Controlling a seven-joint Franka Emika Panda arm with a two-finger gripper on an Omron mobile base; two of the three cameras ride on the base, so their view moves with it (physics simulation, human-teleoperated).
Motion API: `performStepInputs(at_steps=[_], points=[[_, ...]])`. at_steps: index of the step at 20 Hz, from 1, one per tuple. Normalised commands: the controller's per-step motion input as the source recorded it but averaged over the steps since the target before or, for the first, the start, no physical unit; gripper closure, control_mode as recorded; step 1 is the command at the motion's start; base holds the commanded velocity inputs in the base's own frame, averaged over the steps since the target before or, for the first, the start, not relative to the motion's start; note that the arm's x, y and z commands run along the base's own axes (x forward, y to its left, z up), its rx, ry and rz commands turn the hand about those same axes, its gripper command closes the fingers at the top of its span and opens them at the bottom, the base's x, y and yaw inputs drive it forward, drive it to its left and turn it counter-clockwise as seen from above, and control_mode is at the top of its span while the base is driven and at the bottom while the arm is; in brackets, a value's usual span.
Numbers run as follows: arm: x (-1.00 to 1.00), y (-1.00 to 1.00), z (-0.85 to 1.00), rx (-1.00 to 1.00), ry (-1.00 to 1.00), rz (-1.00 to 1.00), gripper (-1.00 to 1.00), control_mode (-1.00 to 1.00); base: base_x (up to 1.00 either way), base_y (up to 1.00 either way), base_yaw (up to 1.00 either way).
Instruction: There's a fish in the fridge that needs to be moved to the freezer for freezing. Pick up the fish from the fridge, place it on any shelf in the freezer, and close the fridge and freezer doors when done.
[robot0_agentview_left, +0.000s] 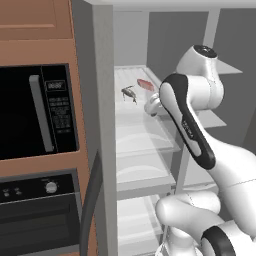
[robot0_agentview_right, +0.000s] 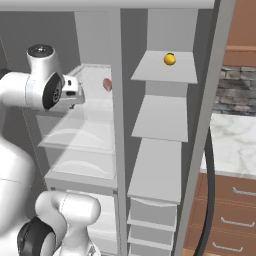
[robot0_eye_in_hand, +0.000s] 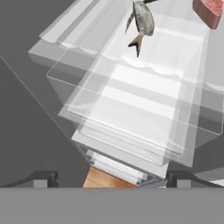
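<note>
1. In the left base view the arm's forearm covers the end effector; in the hand view the fish's (robot0_eye_in_hand: 142, 18) head is cut off by the top edge, and so is part of the red piece (robot0_eye_in_hand: 208, 11).
2. The fish (robot0_agentview_left: 129, 93) lies on the fridge's (robot0_agentview_left: 142, 125) top glass shelf (robot0_agentview_left: 137, 107), just beside the red piece (robot0_agentview_left: 146, 84), apart from it. In the hand view its long axis runs toward the camera, tail nearest.
3. End effector (robot0_eye_in_hand: 112, 178): fingertips (robot0_eye_in_hand: 41, 178) stand wide apart, holding nothing, short of the fish.
4. Fridge shelves are translucent glass; freezer (robot0_agentview_right: 162, 125) shelves are flat solid grey, the top one bearing a small yellow ball (robot0_agentview_right: 170, 59).
</note>
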Motion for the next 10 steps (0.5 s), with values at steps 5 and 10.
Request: performStepInputs(at_steps=[5, 10], points=[[0.42, 0.28, 0.01, 0.00, -0.04, 0.01, -1.00, -1.00, 0.00, 0.00, 0.00], [0.41, 0.01, 0.07, 0.00, 0.00, 0.00, -1.00, -1.00, 0.00, 0.00, 0.00]])
